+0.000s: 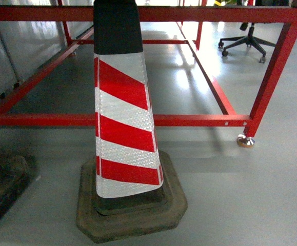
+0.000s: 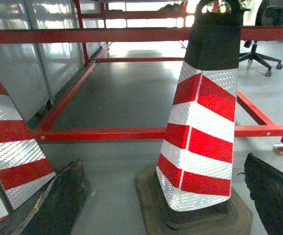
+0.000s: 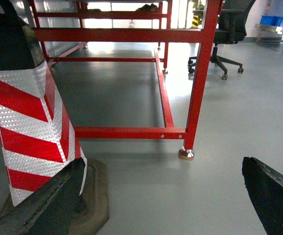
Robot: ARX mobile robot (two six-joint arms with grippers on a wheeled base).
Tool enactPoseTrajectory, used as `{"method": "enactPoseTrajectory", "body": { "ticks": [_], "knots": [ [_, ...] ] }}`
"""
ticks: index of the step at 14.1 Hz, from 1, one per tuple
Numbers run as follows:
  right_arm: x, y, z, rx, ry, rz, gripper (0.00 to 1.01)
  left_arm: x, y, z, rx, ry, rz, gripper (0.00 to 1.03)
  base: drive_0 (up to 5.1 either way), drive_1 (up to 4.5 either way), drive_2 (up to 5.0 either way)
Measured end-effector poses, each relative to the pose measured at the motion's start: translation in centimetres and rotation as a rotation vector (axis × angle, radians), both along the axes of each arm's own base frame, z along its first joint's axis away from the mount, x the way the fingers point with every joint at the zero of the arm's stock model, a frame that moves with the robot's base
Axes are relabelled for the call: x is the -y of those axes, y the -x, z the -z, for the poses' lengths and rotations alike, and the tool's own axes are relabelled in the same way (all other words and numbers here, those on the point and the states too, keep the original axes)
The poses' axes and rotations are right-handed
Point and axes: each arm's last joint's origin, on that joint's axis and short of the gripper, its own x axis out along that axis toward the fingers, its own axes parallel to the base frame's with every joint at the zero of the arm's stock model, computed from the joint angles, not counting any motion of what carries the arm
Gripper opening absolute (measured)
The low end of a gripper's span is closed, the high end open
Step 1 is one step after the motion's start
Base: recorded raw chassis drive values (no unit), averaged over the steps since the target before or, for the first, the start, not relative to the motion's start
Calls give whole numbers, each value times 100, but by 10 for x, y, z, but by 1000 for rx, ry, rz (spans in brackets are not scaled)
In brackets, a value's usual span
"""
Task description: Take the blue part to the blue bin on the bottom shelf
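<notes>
Both grippers, left [image 2: 163, 196] and right [image 3: 163, 200], show spread fingers holding nothing. Just beyond stands a striped cone [image 1: 121, 128] on the grey floor [image 1: 251, 195]. Behind it a red frame [image 1: 189, 120], far right an office chair [image 1: 246, 40]. The blue part and bottom shelf are out of view.

Right wrist view, far upper right corner: I note a row of blue box-like containers [image 3: 279, 20] sitting side by side on a pale metal rack level [image 3: 274, 30], upright and cut off by the picture edge. They are too distant for me to confirm bin type, contents or rollers.
</notes>
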Motion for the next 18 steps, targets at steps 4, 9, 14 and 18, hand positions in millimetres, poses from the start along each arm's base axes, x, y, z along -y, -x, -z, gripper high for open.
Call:
{"method": "enactPoseTrajectory", "body": {
  "ticks": [4, 9, 14, 18],
  "knots": [
    [0, 0, 0, 0, 0, 0, 98, 0, 0, 0, 0, 0, 0, 98, 0, 0, 0],
    [0, 0, 0, 0, 0, 0, 98, 0, 0, 0, 0, 0, 0, 98, 0, 0, 0],
    [0, 0, 0, 0, 0, 0, 98, 0, 0, 0, 0, 0, 0, 98, 0, 0, 0],
    [0, 0, 0, 0, 0, 0, 98, 0, 0, 0, 0, 0, 0, 98, 0, 0, 0]
  ]
}}
